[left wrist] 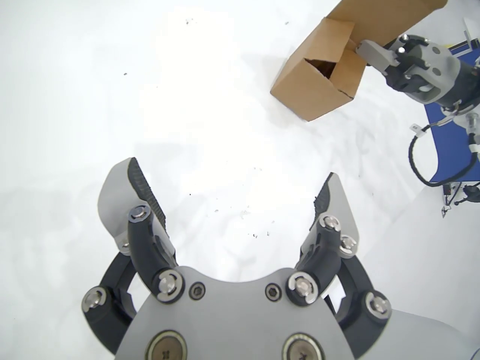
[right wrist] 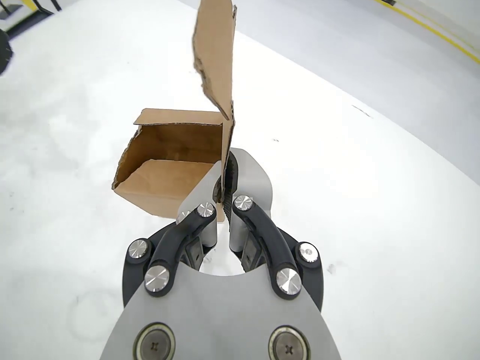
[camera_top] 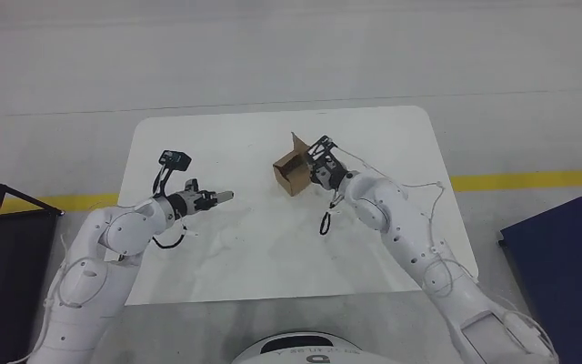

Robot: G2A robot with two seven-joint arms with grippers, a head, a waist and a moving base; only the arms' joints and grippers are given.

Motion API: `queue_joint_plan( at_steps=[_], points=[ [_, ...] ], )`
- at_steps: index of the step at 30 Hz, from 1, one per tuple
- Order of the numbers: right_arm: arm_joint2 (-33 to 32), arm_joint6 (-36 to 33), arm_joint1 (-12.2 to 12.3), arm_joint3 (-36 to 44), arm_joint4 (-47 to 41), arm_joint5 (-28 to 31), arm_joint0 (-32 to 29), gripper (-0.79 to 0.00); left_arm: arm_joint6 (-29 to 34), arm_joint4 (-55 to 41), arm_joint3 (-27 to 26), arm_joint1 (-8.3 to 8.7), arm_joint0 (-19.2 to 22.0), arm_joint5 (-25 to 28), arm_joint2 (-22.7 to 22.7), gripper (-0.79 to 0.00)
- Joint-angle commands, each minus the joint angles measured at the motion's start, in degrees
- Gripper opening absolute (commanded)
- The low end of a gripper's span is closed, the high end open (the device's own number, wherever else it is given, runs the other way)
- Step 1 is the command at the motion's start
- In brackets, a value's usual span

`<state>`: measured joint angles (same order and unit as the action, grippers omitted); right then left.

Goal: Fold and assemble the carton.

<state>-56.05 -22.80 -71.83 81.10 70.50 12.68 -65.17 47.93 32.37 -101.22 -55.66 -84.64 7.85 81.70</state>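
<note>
Brown corrugated cardboard forms the carton (camera_top: pixel 291 170), which sits on the white table (camera_top: pixel 382 259) toward the far side, a little right of the table's middle. The carton is partly assembled: its body is squared up, one side stands open, and the interior is visible in the right wrist view. One long flap (right wrist: pixel 214 50) stands up from the body, well above the other panels. In the left wrist view the body appears tilted, with two smaller flaps folded inward and a dark gap between them.

Right gripper (right wrist: pixel 225 176): jaws closed almost completely, pinching the lower edge of the long flap, with one finger on each face of the cardboard. A black cable loop (camera_top: pixel 325 223) hangs from the right arm behind the wrist.

Left gripper (left wrist: pixel 232 185): jaws spread wide, holding nothing. It sits over bare table surface on the left half of the table, well apart from the carton and pointed toward it.
</note>
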Motion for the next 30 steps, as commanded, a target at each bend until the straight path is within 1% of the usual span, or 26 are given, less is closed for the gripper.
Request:
queue_joint_plan(
  at_steps=[1,2,3,4,5,6,7,9,10,11,13,14,16,17,18,22,26,30],
  points=[
    [0.21,-2.44,0.11,1.15,2.2,-0.87,-0.46,-0.785,-0.07,-0.11,0.03,0.03,-0.34,0.05,0.13,0.0],
    [0.37,-3.21,0.11,1.84,2.36,-0.95,-0.79,-0.64,-0.07,-0.12,0.0,0.04,-0.43,0.1,0.13,0.0],
    [0.34,-3.92,0.11,2.65,2.16,-0.88,-1.1,-0.523,-0.08,-0.25,0.04,0.04,-0.48,0.19,0.1,0.0],
    [0.24,-4.05,0.11,3.09,1.83,-0.76,-1.28,-0.44,-0.09,-0.28,0.06,0.04,-0.46,0.19,0.08,0.0],
    [-0.17,-3.8,0.14,3.77,0.71,-0.34,-1.64,-0.4,-0.09,-0.3,0.06,0.04,-0.41,0.16,0.03,0.0],
    [-0.73,-3.59,0.23,4.34,0.03,0.1,-1.99,-0.317,-0.05,-0.29,0.05,0.03,-0.32,0.13,-0.05,0.0],
    [-1.35,-3.48,0.35,4.98,-0.57,0.49,-2.43,-0.283,0.03,-0.29,0.06,0.03,-0.2,0.11,-0.12,0.0],
    [-3.13,-1.84,0.71,6.83,-2.41,2.4,-3.61,-0.265,0.07,-0.4,0.16,0.02,0.06,0.15,-0.26,0.0],
    [-3.98,-0.3,0.89,7.57,-2.6,2.93,-4.28,-0.292,0.53,-0.33,0.25,0.04,0.21,0.34,-0.42,0.0],
    [-4.48,0.71,0.98,7.98,-2.93,3.29,-4.78,-0.391,1.0,-0.06,0.35,0.07,0.4,0.53,-0.52,0.0],
    [-5.71,3.5,1.24,9.09,-3.0,4.05,-5.89,-0.471,1.76,0.25,0.77,0.1,0.94,0.69,-0.73,0.0],
    [-6.06,4.4,1.31,9.48,-2.91,4.27,-6.22,-0.496,1.83,0.25,1.01,0.11,1.15,0.71,-0.77,0.0],
    [-6.11,5.75,1.31,10.08,-2.36,4.3,-6.35,-0.514,1.9,0.16,1.36,0.12,1.51,0.79,-0.72,0.0],
    [-5.78,6.13,1.25,10.17,-1.87,4.24,-6.16,-0.551,1.89,0.08,1.49,0.13,1.63,0.77,-0.68,0.0],
    [-5.26,6.29,1.14,10.06,-1.34,4.17,-5.8,-0.57,1.89,-0.02,1.54,0.13,1.71,0.78,-0.68,0.0],
    [-2.03,5.81,0.45,8.77,0.83,4.13,-3.33,-0.616,2.0,0.18,1.63,0.1,2.02,0.7,-1.22,0.0],
    [1.66,4.26,-0.34,6.85,4.15,3.9,-0.83,-0.702,1.81,0.31,1.9,0.04,2.31,0.65,-1.87,0.0],
    [4.41,3.13,-1.06,5.47,6.81,3.3,1.09,-0.742,1.62,0.36,2.32,0.02,2.4,0.8,-2.24,0.0]
  ],
)
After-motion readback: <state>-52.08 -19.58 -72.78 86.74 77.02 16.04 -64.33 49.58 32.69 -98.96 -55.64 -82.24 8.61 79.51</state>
